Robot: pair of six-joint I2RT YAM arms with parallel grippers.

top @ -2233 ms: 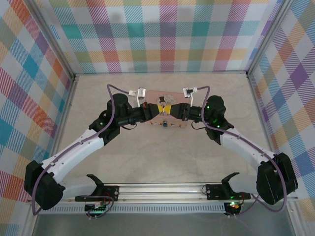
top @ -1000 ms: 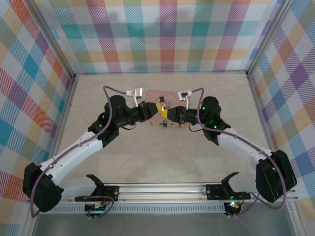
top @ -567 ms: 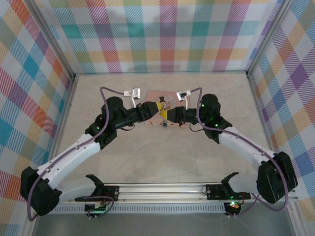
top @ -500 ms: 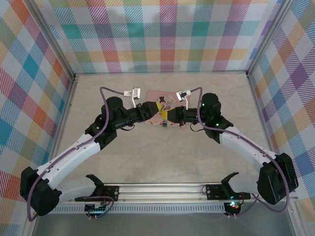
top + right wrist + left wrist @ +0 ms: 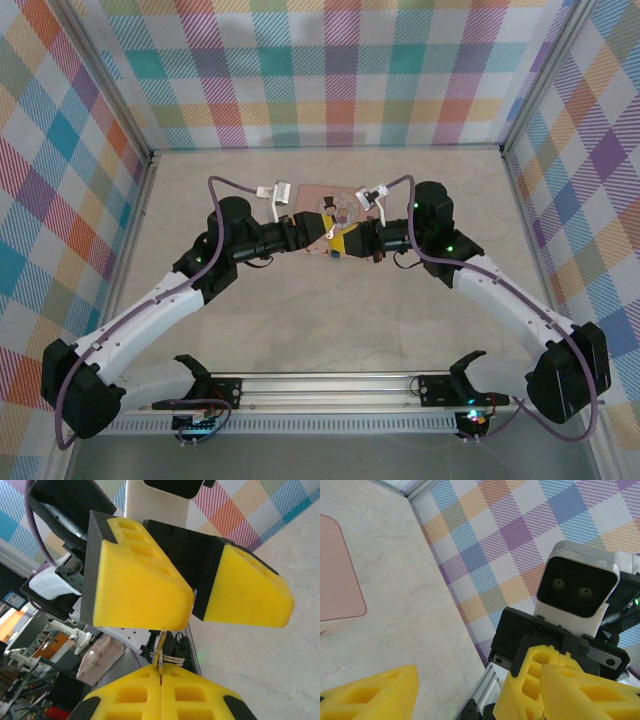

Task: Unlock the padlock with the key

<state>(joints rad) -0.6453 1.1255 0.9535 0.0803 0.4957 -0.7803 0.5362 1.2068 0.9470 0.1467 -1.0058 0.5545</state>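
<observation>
Over the near edge of the pink tin (image 5: pixel 318 196) my two grippers meet tip to tip. My right gripper (image 5: pixel 161 674) is shut on the key (image 5: pixel 161 645), a thin silvery blade that sticks out of the pads with a small wire ring at its base. The key's tip sits just under one finger (image 5: pixel 140 585) of my left gripper (image 5: pixel 318 236). That left gripper (image 5: pixel 485 700) stands open with nothing between its yellow pads, facing my right gripper (image 5: pixel 346 241). The padlock is hidden under the grippers.
A corner of the pink tin (image 5: pixel 335 575) lies on the marbled tabletop (image 5: pixel 405 615). Checked cloth walls (image 5: pixel 330 70) close the table on three sides. The right wrist camera (image 5: pixel 577 580) sits close in front of my left fingers.
My left gripper has gone from shut to open. The right arm has drawn slightly to the right, now shut on the key.
</observation>
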